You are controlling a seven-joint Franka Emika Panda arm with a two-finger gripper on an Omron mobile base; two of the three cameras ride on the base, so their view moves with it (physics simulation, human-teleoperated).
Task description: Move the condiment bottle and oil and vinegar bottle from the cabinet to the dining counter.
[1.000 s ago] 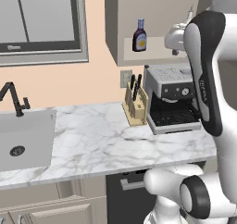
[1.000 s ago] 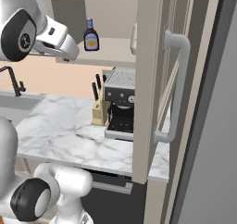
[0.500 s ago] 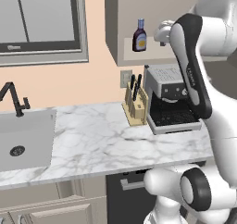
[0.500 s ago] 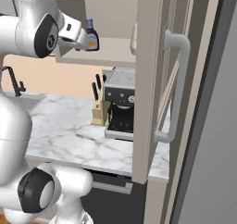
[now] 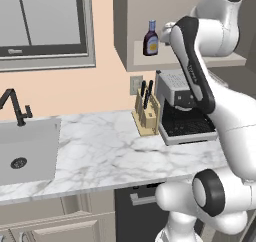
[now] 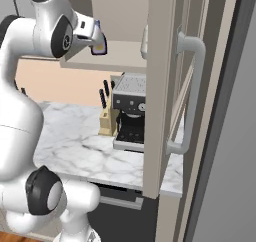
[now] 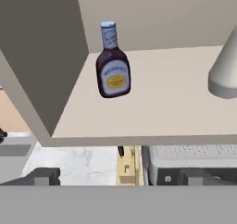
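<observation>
Two bottles stand on the pale shelf [image 7: 152,112] of the open cabinet [image 5: 131,16]. The condiment bottle [image 7: 112,63] is upright near the shelf's left end, close to the cabinet's side wall [image 7: 37,56] but not touching it, and set back from the front edge. The shelf is bare between it and the pale bottle [image 7: 226,68], which sits well apart at the right and is cut by the frame edge. The cabinet door [image 6: 161,86] stands swung open, its bar handle [image 6: 189,91] toward the right base camera.

End effector [image 6: 95,36]: raised to shelf height, in front of the condiment bottle, short of it and not touching; the bottle lies ahead and up-left in the hand view. Jaws wide open, nothing between them.

Below the shelf, on the marble desk [image 5: 100,151]: knife block [image 5: 146,113] just beside the coffee machine [image 5: 180,106]; sink [image 5: 27,153] and black tap [image 5: 15,106] well to the left, with open marble between sink and block.

Label: orange-yellow oval on a whitish ground, blue cap; writing too small to read.
</observation>
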